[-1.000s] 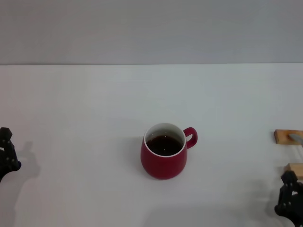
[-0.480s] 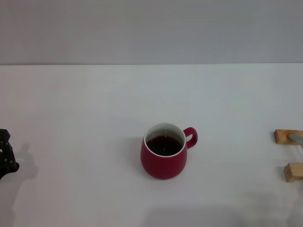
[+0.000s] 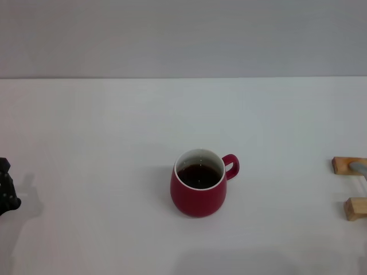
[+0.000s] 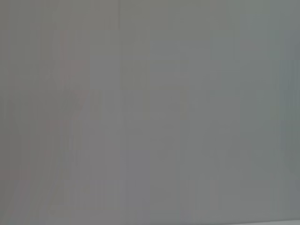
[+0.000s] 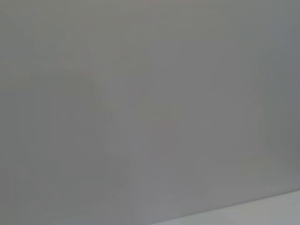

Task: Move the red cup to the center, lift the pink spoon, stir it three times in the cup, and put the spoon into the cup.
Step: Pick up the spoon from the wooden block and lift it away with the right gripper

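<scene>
The red cup (image 3: 199, 190) stands untouched; left end effector (image 3: 6, 192) at table edge, grip unreadable.

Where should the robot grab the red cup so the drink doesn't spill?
Probably by the loop handle, coming in from the robot's right. The red cup stands upright, full of dark liquid, and its handle sticks out on that side. A level hold there keeps the claw out of the drink. The round body looks wide and harder to pinch. Only the left claw shows, far off at the table's edge.

The left hand (image 3: 6, 192) and the pink spoon (image 3: 359, 167) are both cut off by the head view's edges.
</scene>
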You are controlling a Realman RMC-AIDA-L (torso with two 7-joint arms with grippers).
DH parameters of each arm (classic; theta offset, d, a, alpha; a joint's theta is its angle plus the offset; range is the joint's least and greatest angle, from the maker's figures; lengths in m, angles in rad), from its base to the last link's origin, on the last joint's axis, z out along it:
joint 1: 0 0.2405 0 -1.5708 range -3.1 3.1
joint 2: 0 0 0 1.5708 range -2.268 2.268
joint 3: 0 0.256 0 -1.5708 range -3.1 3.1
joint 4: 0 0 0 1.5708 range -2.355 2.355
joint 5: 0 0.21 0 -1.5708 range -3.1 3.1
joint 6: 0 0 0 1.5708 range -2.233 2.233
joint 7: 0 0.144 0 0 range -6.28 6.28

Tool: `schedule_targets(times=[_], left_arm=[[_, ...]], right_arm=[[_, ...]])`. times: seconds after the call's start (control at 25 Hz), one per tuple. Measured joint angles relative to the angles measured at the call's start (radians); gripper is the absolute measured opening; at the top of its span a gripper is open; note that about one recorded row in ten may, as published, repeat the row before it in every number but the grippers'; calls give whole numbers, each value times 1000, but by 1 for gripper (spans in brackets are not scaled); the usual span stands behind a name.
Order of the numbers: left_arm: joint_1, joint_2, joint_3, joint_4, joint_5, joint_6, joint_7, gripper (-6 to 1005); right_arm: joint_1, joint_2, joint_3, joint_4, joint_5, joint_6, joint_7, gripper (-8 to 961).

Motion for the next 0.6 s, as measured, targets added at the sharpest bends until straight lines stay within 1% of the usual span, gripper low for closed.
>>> schedule_targets(times=[0.16, 0.28, 0.36, 0.6], left_arm=[[-5, 1, -1, 14, 0, 1, -28, -2], [-10, 1, -1, 18, 0, 1, -30, -2], [-11, 1, -1, 19, 2, 0, -30, -2], [-12, 1, -1, 23, 2, -1, -32, -2]], right_arm=[[-24, -2, 1, -2, 26, -2, 4, 404], [-24, -3, 0, -7, 32, 1, 18, 482], [-22, -3, 2, -26, 39, 19, 62, 534], [-15, -3, 9, -64, 41, 58, 113, 528]])
